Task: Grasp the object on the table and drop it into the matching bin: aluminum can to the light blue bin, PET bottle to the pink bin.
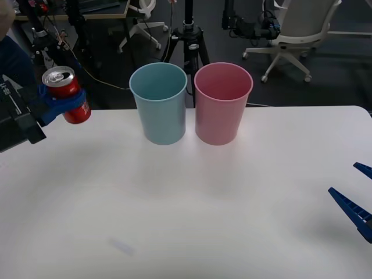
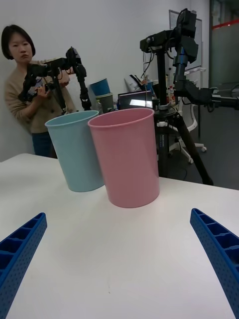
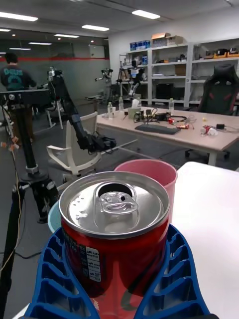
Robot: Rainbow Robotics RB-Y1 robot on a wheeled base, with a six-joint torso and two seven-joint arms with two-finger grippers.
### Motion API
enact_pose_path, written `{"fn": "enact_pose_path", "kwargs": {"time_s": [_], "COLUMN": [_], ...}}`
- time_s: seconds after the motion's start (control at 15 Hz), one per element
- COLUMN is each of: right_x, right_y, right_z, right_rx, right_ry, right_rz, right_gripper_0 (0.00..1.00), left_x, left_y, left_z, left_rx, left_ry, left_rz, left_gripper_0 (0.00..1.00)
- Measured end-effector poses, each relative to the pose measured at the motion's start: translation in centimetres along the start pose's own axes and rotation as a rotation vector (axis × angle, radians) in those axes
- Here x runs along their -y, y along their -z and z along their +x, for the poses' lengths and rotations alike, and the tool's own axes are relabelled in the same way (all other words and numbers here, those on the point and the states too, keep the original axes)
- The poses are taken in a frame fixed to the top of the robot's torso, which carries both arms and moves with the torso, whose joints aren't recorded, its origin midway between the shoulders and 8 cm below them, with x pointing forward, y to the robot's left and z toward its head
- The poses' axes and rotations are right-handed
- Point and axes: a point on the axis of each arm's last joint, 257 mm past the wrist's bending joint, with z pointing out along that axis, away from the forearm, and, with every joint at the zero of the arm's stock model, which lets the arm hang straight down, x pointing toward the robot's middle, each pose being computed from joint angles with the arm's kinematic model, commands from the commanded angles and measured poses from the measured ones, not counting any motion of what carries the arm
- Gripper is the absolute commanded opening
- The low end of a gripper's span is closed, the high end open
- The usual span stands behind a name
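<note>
My left gripper (image 1: pixel 63 103) is shut on the aluminum can (image 1: pixel 68 93), a small red can with a silver top, held upright in the air at the table's far left, left of both bins. Close up in the left wrist view, the aluminum can (image 3: pixel 114 234) sits between the blue fingers (image 3: pixel 172 279). The light blue bin (image 1: pixel 158 103) and the pink bin (image 1: pixel 222 103) stand side by side at the back of the white table (image 1: pixel 186 221). Low at the table's right edge my right gripper (image 1: pixel 360 195) hangs open with nothing in it, facing the pink bin (image 2: pixel 127 154) and the light blue bin (image 2: pixel 77 149).
A black tripod (image 1: pixel 189 40) stands just behind the bins, with office chairs and cables on the floor beyond. A person (image 2: pixel 30 94) stands behind the table's far left side. A wide stretch of bare tabletop lies in front of the bins.
</note>
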Motion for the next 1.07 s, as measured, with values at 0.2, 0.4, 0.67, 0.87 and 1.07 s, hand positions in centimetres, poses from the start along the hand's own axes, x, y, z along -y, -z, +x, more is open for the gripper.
{"fn": "enact_pose_path", "kwargs": {"time_s": [0.2, 0.4, 0.67, 0.87, 1.07], "right_x": [0.0, 0.0, 0.0, 0.0, 0.0], "right_y": [0.0, 0.0, 0.0, 0.0, 0.0], "right_z": [0.0, 0.0, 0.0, 0.0, 0.0], "right_rx": [0.000, 0.000, 0.000, 0.000, 0.000], "right_ry": [0.000, 0.000, 0.000, 0.000, 0.000], "right_rz": [0.000, 0.000, 0.000, 0.000, 0.000], "right_gripper_0": [1.00, 1.00, 1.00, 1.00, 1.00], "left_x": [-1.8, -4.6, -6.4, -6.6, -6.6], "left_y": [-2.2, -5.4, -9.6, -13.0, -16.5], "left_z": [-2.3, -3.1, -3.2, -2.4, -2.0], "left_rx": [0.025, 0.029, 0.027, 0.017, 0.043], "left_ry": [0.022, 0.022, 0.063, 0.096, 0.121], "left_rz": [0.011, 0.012, 0.000, -0.017, -0.038], "left_gripper_0": [0.00, 0.00, 0.00, 0.00, 0.00]}}
